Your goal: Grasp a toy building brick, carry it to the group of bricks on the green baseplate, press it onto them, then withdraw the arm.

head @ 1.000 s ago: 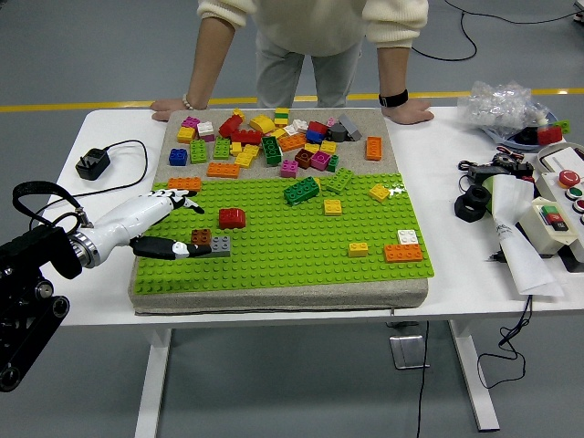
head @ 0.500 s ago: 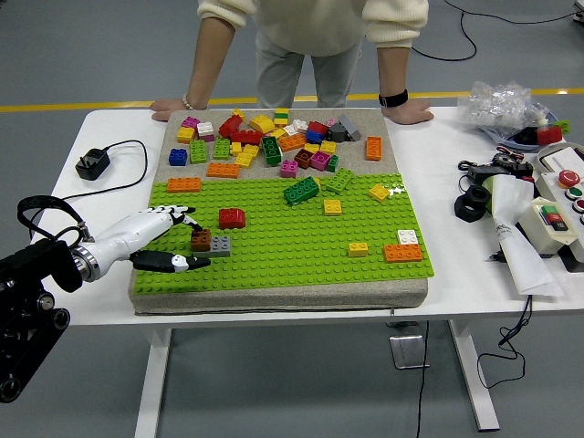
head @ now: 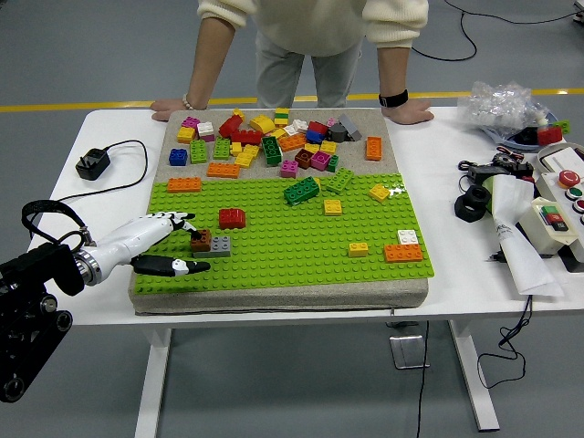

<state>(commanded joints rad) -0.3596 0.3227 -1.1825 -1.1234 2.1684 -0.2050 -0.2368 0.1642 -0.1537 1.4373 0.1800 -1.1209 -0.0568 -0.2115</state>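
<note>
brown brick (head: 201, 239) is not yet fully seated on the grey brick (head: 220, 245) on the green baseplate (head: 301, 251), so pressing is still under way; left hand (head: 162, 245) has a fingertip on the brown brick, fingers spread and empty, with the brown brick still to be pressed down.

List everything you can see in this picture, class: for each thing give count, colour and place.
Table: one, white, fills the middle.
Baseplate: one, green, on a grey pad at table centre.
Loose bricks: many, mixed colours, on the pad beyond the baseplate.
Bricks on baseplate: brown and grey pair near left; red, green, yellow, orange and others scattered.
Charger: one, black, with cable, table left.
Plastic bag: one, clear, far right.
Control box: one, pale, red button, right edge.
Paper: one, white, beside the box.
Person: both hands on the far edge.
Left hand: white fingers, open, just left of the brown and grey pair.
</note>
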